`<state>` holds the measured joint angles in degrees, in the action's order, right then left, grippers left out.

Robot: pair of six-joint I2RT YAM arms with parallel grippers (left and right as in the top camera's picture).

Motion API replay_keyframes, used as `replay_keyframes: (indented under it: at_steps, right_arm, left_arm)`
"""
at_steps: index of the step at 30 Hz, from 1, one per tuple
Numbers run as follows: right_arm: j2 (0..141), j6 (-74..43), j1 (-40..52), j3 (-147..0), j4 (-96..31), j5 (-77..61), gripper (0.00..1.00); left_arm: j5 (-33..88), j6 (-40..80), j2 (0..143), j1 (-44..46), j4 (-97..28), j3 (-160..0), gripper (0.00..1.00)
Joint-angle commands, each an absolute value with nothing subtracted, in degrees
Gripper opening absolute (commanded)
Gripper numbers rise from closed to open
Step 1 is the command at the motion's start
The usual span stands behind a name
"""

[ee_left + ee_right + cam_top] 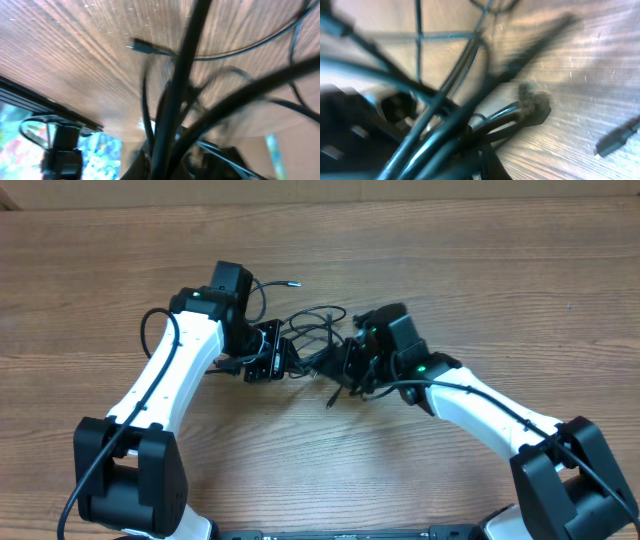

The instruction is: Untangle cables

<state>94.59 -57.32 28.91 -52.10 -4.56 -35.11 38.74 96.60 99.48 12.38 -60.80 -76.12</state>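
The left gripper (272, 362) is clenched. Its wrist view is blurred and hides the fingers themselves, but the thin cords run down together to the spot where the fingers sit, so I judge it to be pinching a strand of the cables (315, 330). The right gripper (343, 366) is clenched too, and in its own view a bundle of strands funnels down to it in the same way, so it also looks to have a strand. The knot of cables is the landmark. It hangs above the table (480, 270) directly between the two grippers, touching both, with its long axis running side to side from one gripper to the other. Its loose loops bulge out on the side away from the robot. Neither arm is nearer; each sits right at one end of the knot. The coming move turns on that line: I judge that drawing the grippers apart along it would tighten or open the loops. A pale-tipped plug (297, 282) trails out beyond the knot on the far side, toward the left arm. A dark plug (329, 402) lies free on the near side of the knot, closer to the right gripper. No brand, label or writing can be read anywhere.
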Motion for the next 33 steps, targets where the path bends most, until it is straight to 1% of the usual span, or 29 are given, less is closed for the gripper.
replay_keyframes:
  at_steps: [1,4,6,7,10,11,12,15,16,17,18,20,23,24,25,27,28,29,33]
  right_arm:
    - [94.85,-66.72,25.78,-52.62,-1.54,-31.62,0.04]
    - [94.85,-70.28,25.61,-52.62,1.54,-26.74,0.04]
    - [94.85,-70.52,26.24,-52.62,4.16,-25.45,0.10]
    - [94.85,-70.50,26.55,-52.62,5.23,-25.04,0.15]
    - [94.85,-70.46,26.76,-52.62,6.22,-24.16,0.22]
    - [94.85,-69.97,26.50,-52.62,5.69,-24.18,0.27]
    - [94.85,-68.49,26.09,-52.62,4.99,-24.25,0.38]
    - [94.85,-59.07,23.94,-52.62,0.01,-24.32,0.66]
    - [94.83,-56.10,23.03,-52.62,-2.50,-24.51,0.72]
    - [94.72,-52.90,21.80,-52.62,-6.13,-24.45,0.81]
    - [94.61,-50.26,20.32,-52.62,-10.17,-24.16,0.94]
    - [94.61,-47.64,17.37,-52.62,-17.08,-22.92,1.00]
    - [94.61,-45.36,12.14,-52.62,-26.41,-19.62,1.00]
    - [94.61,-44.62,10.46,-52.62,-28.40,-19.29,1.00]
    - [94.61,-43.38,8.58,-52.62,-30.35,-19.29,1.00]
    - [94.61,-40.99,5.58,-52.62,-32.88,-19.31,1.00]
    - [94.61,-39.88,4.45,-52.62,-33.65,-19.33,1.00]
    - [94.61,-38.79,3.57,-52.62,-34.24,-19.38,1.00]
    - [94.61,-34.72,2.46,-52.62,-35.31,-19.55,1.00]
  left_arm:
    - [38.52,92.64,98.52,14.81,-63.05,-76.64,0.04]
    - [40.18,92.51,98.50,17.15,-62.98,-76.64,0.04]
    - [40.80,92.49,98.52,18.74,-62.72,-76.66,0.04]
    - [40.97,92.05,98.52,19.51,-62.35,-76.64,0.04]
    - [40.58,89.41,98.52,20.82,-61.56,-76.64,0.04]
    - [40.36,87.53,98.50,20.82,-61.17,-76.64,0.04]
    - [40.16,85.32,98.52,20.47,-60.64,-76.66,0.04]
    - [39.99,75.46,98.50,17.28,-57.98,-76.66,0.04]
    - [39.90,71.07,98.50,15.66,-56.47,-76.66,0.04]
    - [39.83,66.35,98.50,13.91,-55.00,-76.66,0.04]
    - [39.83,61.45,98.50,12.12,-53.74,-76.66,0.04]
    - [39.88,52.07,98.50,8.64,-51.86,-76.66,0.04]
    - [39.90,38.96,98.50,4.99,-50.68,-76.66,0.06]
    - [39.90,35.09,98.50,4.32,-51.00,-76.66,0.10]
    - [39.86,32.36,98.50,3.97,-51.59,-76.66,0.24]
    - [38.52,29.76,98.50,3.77,-53.34,-76.66,0.65]
    - [37.08,29.78,98.50,3.79,-54.06,-76.66,0.95]
    - [35.16,29.78,98.50,4.05,-54.68,-76.66,0.99]
    - [26.39,30.44,98.50,4.97,-57.91,-76.66,1.00]
